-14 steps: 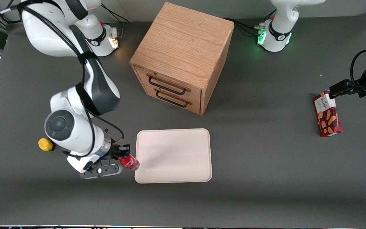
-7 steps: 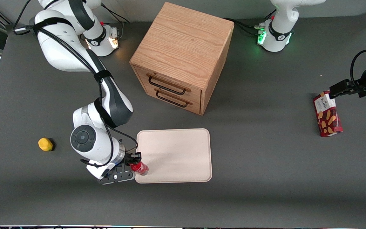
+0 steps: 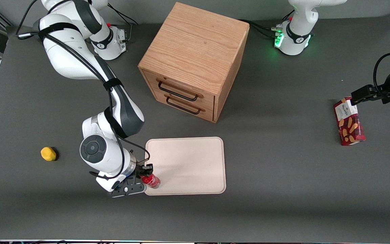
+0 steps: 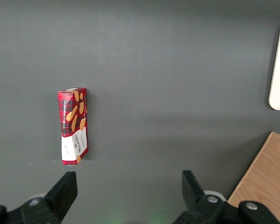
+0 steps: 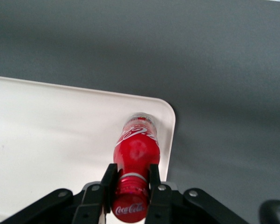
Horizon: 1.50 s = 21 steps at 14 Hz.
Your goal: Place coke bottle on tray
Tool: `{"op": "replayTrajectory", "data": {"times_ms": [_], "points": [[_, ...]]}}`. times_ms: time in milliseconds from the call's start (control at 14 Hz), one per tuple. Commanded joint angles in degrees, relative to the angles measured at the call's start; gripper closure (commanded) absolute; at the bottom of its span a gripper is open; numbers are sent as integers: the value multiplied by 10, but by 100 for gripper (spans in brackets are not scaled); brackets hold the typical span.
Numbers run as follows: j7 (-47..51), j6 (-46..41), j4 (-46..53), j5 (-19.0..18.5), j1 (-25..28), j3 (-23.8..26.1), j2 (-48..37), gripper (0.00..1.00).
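The dark grey surface (image 3: 283, 169) carries everything seen here. The wooden drawer cabinet (image 3: 195, 61) is placed farther from the front camera than the cream-white tray (image 3: 188, 166), its two drawers shut, and it is unchanged from a second ago. The tray is likewise found where it lay before. The red biscuit box (image 3: 349, 126) is left lying toward the parked arm's end of the surface, unmoved.

The hand (image 3: 146, 173) has been carried sideways since the earlier frames, from a spot just beside the tray to a place over the tray's corner nearest the front camera at the working arm's end. Its fingers (image 5: 154, 175) are seen clamped on the neck of the coke bottle (image 5: 136, 149), just under the red cap. The bottle is held above that corner, inside the rim; whether its base touches the tray cannot be told.

A small yellow object (image 3: 48, 154) remains on the surface toward the working arm's end, now uncovered by the arm.
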Motion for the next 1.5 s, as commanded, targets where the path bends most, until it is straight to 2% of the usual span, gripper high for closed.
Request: {"op": "replayTrajectory", "data": {"times_ms": [0, 429, 714, 929, 1071, 1214, 1429], "points": [[4, 23, -11, -4, 0, 3, -5, 0], [15, 22, -27, -5, -2, 1, -36, 0], [32, 17, -255, -1, -36, -6, -242, 0], [33, 0, -415, 14, -38, -40, -403, 0], [33, -33, -487, 37, -37, -68, -501, 0], [32, -75, -546, 39, -36, -93, -588, 0], [29, -166, -563, 39, -35, -107, -680, 0]]}}
